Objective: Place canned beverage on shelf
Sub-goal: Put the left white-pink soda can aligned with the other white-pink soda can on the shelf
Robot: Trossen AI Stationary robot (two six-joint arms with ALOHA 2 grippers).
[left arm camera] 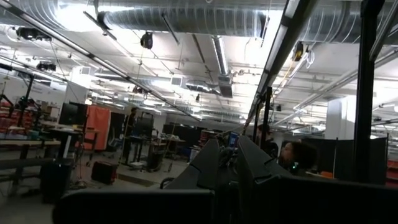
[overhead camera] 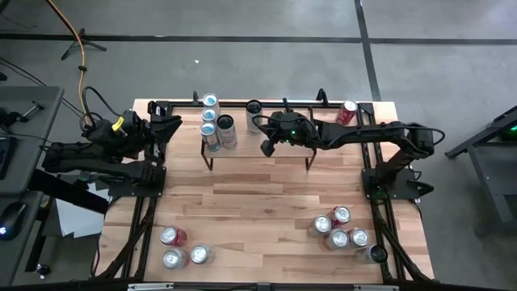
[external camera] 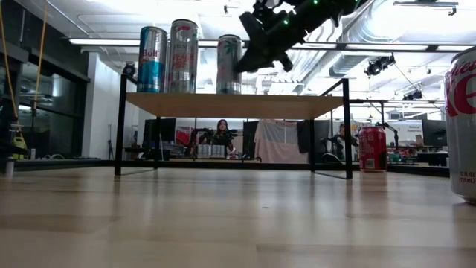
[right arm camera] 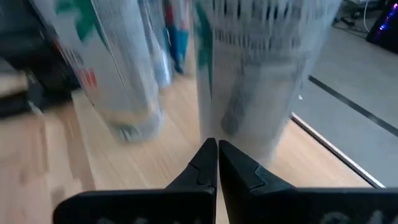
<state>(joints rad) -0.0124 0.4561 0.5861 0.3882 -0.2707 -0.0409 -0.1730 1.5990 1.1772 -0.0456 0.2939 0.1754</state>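
The shelf (overhead camera: pixel 242 153) (external camera: pixel 230 106) stands at the table's far middle. Several tall cans stand upright on its left part (overhead camera: pixel 210 121) (external camera: pixel 167 59). One more can (overhead camera: pixel 254 111) (external camera: pixel 229 63) (right arm camera: pixel 267 81) stands apart near the far edge. My right gripper (overhead camera: pixel 265 123) (external camera: pixel 245 65) (right arm camera: pixel 216 146) is shut over the shelf. It slants down toward that can's side from the right, with nothing between its fingers. My left gripper (left arm camera: pixel 227 149) is shut and empty at the table's left edge, pointing up at the ceiling. My right gripper's shut fingertips (right arm camera: pixel 208 155) stand right in front of the lower side (right arm camera: pixel 249 124) of the separate can, coming from the right and slanting down. The picture is blurred there, so I cannot tell whether they touch the can. The can stands upright on the shelf plank (right arm camera: pixel 155 168).
A red can (overhead camera: pixel 347 111) (external camera: pixel 372 149) stands on the table right of the shelf. Several cans cluster at the near right (overhead camera: pixel 339 230), one of them close to the low camera (external camera: pixel 465 126). Three more cans sit near left (overhead camera: pixel 182 246). The tabletop in front of the shelf is bare wood.
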